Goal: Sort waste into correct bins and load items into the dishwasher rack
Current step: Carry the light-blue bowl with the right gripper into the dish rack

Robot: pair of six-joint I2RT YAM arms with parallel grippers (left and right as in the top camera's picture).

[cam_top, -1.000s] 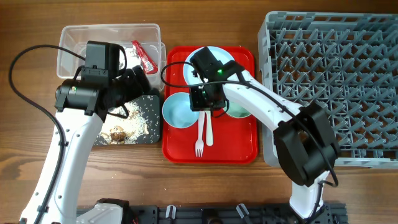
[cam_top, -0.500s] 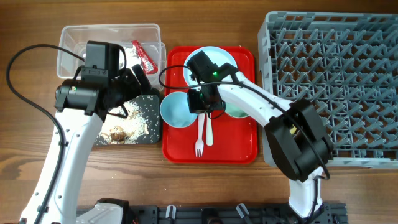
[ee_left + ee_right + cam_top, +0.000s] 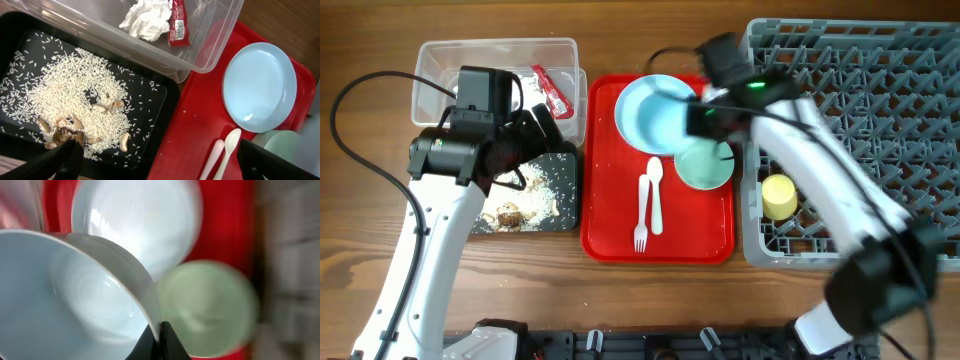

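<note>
My right gripper (image 3: 160, 330) is shut on the rim of the light blue bowl (image 3: 75, 295), held tilted above the pale blue plate (image 3: 150, 220) and the mint green bowl (image 3: 210, 305). From overhead the right gripper (image 3: 703, 117) hangs over the red tray's upper right with the light blue bowl (image 3: 670, 125), beside the dishwasher rack (image 3: 880, 100). A yellow cup (image 3: 779, 196) stands in the rack. The white spoon (image 3: 656, 195) and fork (image 3: 640, 215) lie on the tray. My left gripper (image 3: 165, 165) stands open and empty over the black tray (image 3: 160, 100) of rice and food scraps (image 3: 65, 132).
The clear tub (image 3: 220, 45) behind the black tray holds a crumpled tissue (image 3: 147, 20) and a red-and-white wrapper (image 3: 177, 22). The red tray (image 3: 610, 240) lies between the bins and the rack. Bare wooden table (image 3: 370, 60) surrounds everything.
My right gripper shut on the light blue bowl's rim, lifted it off the tray's left side and swung it up and right toward the rack. The left arm has not moved.
</note>
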